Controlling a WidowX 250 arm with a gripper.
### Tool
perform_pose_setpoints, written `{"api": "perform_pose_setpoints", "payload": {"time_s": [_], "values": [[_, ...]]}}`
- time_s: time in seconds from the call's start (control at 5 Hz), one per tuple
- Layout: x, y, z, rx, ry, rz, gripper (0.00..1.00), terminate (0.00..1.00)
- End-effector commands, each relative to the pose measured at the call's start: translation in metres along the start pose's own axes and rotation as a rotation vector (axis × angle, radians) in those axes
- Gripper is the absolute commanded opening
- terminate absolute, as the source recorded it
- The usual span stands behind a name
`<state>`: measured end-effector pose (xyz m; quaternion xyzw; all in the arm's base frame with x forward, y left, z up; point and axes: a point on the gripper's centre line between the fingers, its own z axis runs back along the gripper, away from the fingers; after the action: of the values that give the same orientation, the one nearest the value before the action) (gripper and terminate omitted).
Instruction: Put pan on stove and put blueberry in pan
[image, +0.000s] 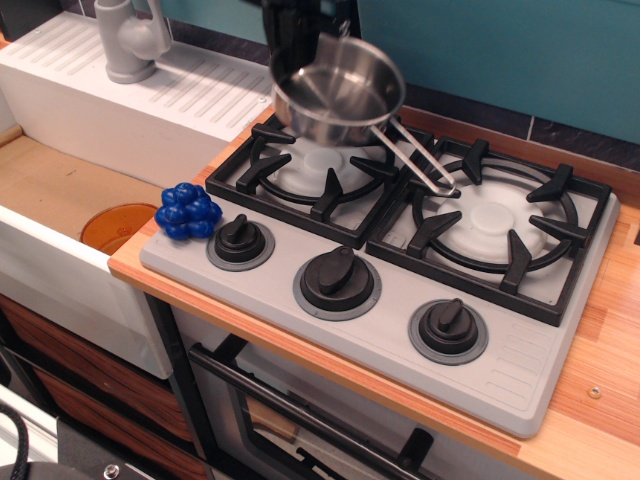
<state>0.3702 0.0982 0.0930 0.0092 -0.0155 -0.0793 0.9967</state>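
the gripper (298, 40) is clamped on the far rim of the pan (338, 90), holding it tilted just above the left burner of the stove (520, 370), handle pointing right. the blueberry (188, 211) sits at the stove's left edge beside the left knob (240, 242).

I see a wooden counter (600, 400) carrying the grey stove (400, 330), which lies flat on it. The blueberry (189, 211) sits at the stove's left front corner, just beside the nearest knob (240, 241).
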Motion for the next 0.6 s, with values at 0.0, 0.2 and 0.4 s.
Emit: {"api": "perform_pose_setpoints", "payload": {"time_s": [0.0, 0.2, 0.4], "values": [[-0.0038, 0.0122, 0.0051, 0.048, -0.082, 0.041, 0.0, 0.0], [-0.0085, 0.0132, -0.0025, 0.046, -0.094, 0.015, 1.0, 0.0], [-0.0117, 0.0096, -0.0022, 0.033, -0.089, 0.001, 1.0, 0.0]]}}
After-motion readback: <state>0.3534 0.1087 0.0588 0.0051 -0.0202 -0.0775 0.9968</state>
